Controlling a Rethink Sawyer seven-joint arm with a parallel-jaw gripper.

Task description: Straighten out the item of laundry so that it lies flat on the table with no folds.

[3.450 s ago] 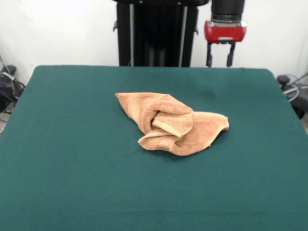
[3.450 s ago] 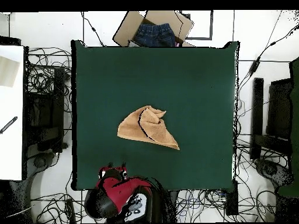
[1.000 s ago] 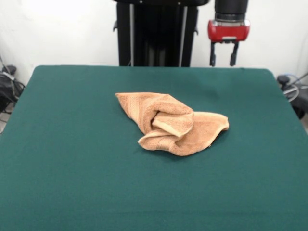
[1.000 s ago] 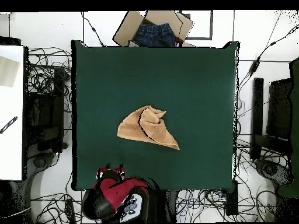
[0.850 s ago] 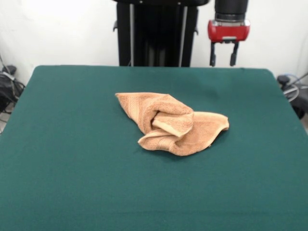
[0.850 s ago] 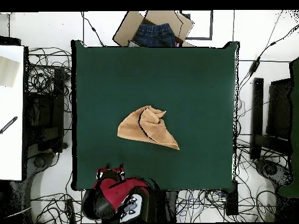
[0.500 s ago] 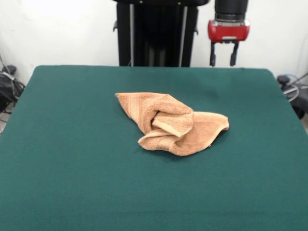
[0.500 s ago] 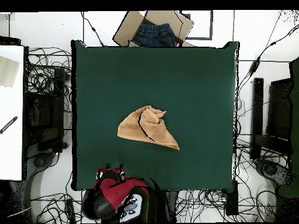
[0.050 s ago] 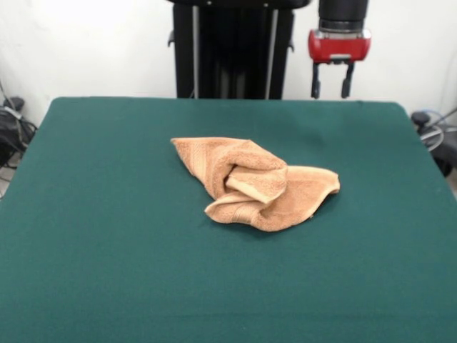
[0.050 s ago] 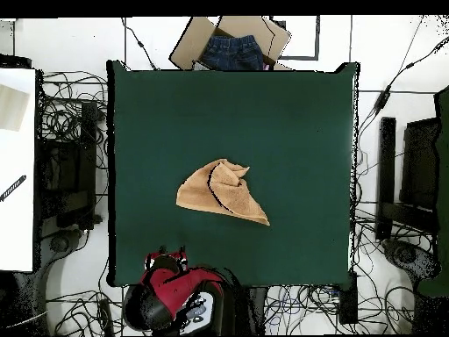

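Observation:
The item of laundry (image 9: 253, 182), an orange-tan towel, lies crumpled near the middle of the green table (image 9: 107, 236), folded over itself with a rolled flap at its centre. From above, the towel (image 10: 219, 190) makes a rough triangle with a corner pointing to the lower right. My gripper (image 9: 329, 91) hangs open and empty above the table's far edge, well behind the towel and to its right. In the overhead view the gripper (image 10: 168, 257) sits just inside the table's (image 10: 289, 123) bottom edge, left of the towel.
A cardboard box (image 10: 230, 39) holding dark denim clothing lies off the table's top edge in the overhead view. Cables (image 10: 70, 114) and black equipment (image 10: 412, 167) crowd the floor on both sides. A white surface (image 10: 16, 167) stands at the left.
Over the last second nothing has visibly moved. Against 3.5 s ago, my gripper stands slightly farther right in the front view.

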